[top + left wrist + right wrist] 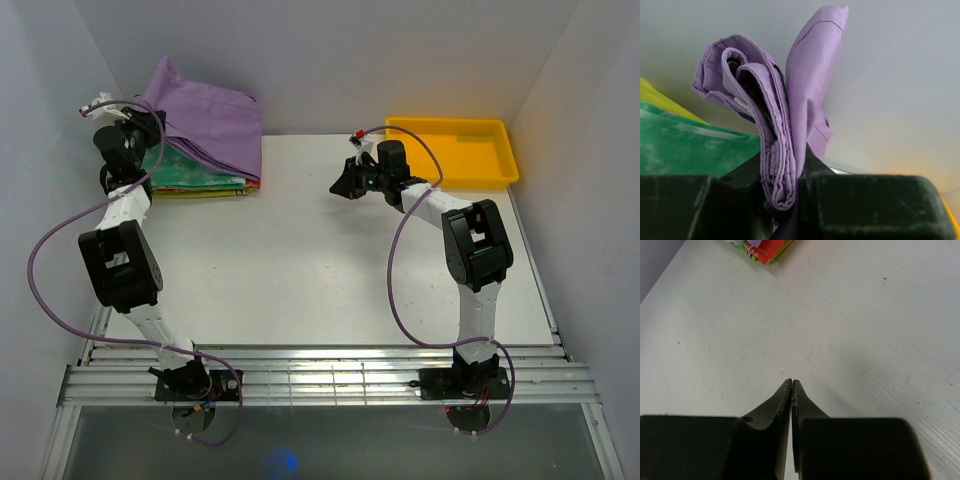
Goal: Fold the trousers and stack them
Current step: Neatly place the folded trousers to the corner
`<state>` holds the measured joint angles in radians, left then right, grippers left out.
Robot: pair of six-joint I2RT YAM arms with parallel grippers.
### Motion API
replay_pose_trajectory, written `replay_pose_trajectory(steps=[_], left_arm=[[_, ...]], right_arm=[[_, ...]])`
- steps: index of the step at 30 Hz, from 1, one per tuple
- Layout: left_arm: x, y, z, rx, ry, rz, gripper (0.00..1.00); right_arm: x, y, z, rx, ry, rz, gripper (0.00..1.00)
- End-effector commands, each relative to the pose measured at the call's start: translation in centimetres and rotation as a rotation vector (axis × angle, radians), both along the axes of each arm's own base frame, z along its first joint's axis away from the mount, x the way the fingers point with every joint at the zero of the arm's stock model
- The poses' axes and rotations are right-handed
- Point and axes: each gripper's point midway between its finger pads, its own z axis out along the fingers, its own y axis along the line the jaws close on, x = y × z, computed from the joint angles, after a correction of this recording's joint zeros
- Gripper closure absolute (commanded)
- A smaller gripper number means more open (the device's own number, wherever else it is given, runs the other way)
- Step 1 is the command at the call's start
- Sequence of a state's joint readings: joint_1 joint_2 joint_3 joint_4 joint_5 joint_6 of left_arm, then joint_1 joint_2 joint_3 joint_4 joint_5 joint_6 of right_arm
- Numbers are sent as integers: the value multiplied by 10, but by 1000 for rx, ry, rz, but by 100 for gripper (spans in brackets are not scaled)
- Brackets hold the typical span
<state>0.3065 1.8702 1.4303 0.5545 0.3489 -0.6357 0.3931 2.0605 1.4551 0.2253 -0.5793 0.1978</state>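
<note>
Left claw (785, 200): closed on a bunched fold of the trousers, with the cloth pinched between its two fingers.
Trousers (212, 118): lilac and folded into several layers. One end sits in the left claw's grip. The rest spreads away from the claw to its right and drapes over the pile of folded clothes. In the left wrist view the layers rise straight up out of the claw, with one flat flap standing higher than the rolled edge beside it.
Folded clothes (205, 182): a pile under the trousers, just beside and below the left claw. A green mottled piece lies on top, with red and yellow edges lower down.
Right claw (791, 385): fingers pressed together with nothing between them. It is over the bare table, well apart from the trousers.
Table (300, 260): white. It stretches out ahead of the right claw, and a corner of the pile shows far ahead on its left.
Yellow tray (503, 172): behind the right claw, near it but not touching.
</note>
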Motion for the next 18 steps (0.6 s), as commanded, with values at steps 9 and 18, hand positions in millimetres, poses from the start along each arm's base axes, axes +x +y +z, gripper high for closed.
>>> replay_pose_trajectory(steps=[9, 18], left_arm=[[-11, 65, 20, 61, -81, 177, 100], [1, 96, -50, -16, 64, 231, 100]], right_arm=[[-4, 0, 24, 8, -56, 16, 92], [-6, -1, 23, -1, -53, 23, 92]])
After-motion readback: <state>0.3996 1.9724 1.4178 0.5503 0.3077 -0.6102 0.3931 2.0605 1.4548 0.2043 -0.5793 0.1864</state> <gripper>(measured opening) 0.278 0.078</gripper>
